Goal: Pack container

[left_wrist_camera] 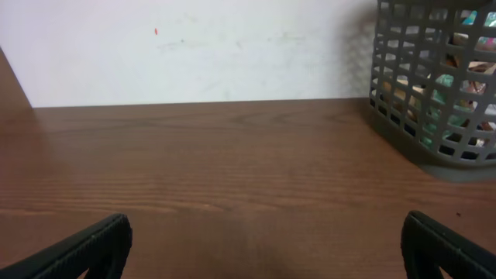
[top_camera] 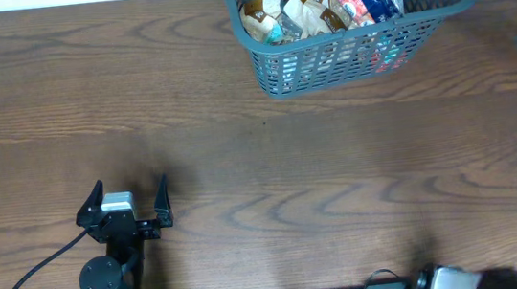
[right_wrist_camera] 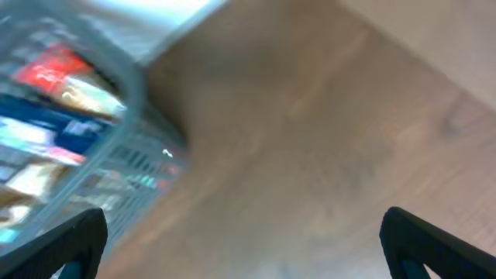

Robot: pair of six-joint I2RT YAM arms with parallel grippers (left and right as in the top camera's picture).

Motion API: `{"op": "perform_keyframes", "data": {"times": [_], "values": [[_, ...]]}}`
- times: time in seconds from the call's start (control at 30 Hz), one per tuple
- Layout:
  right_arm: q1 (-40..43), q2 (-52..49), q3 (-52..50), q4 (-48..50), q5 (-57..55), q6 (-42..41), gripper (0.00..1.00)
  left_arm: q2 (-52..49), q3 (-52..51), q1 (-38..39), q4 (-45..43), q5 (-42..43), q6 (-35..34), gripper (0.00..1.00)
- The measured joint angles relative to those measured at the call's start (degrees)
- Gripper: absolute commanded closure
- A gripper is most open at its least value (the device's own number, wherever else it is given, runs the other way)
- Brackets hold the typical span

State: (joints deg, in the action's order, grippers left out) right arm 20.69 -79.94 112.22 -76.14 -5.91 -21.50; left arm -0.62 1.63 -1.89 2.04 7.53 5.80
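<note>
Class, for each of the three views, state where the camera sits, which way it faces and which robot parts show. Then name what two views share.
Overhead: above the table, looking straight down; the left gripper, open, shows near the front, the container at the far edge.
Left wrist: low over the table, facing the white wall; its fingertips show at the bottom corners.
Right wrist: tilted and blurred, close beside the container; the right gripper is open.
Shared: all three show the container.
</note>
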Motion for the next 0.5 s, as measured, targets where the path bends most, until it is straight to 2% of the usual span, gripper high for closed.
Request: {"op": "perform_keyframes", "data": {"times": [0.17, 0.33, 0.5], "values": [[-2.4, 12.9, -17.1, 12.4, 0.5, -1.0, 0.01, 0.0, 0.0, 0.0, 0.0, 0.0, 0.0, 0.01], [-4.9, 26.7, -32.5, 21.4, 1.4, -7.5, 0.01, 0.0, 0.0, 0.0, 0.0, 0.0, 0.0, 0.01], [-8.7, 40.9, -42.6, 31.2, 1.6, -13.6, 0.01, 0.0, 0.0, 0.0, 0.0, 0.0, 0.0, 0.01]]}}
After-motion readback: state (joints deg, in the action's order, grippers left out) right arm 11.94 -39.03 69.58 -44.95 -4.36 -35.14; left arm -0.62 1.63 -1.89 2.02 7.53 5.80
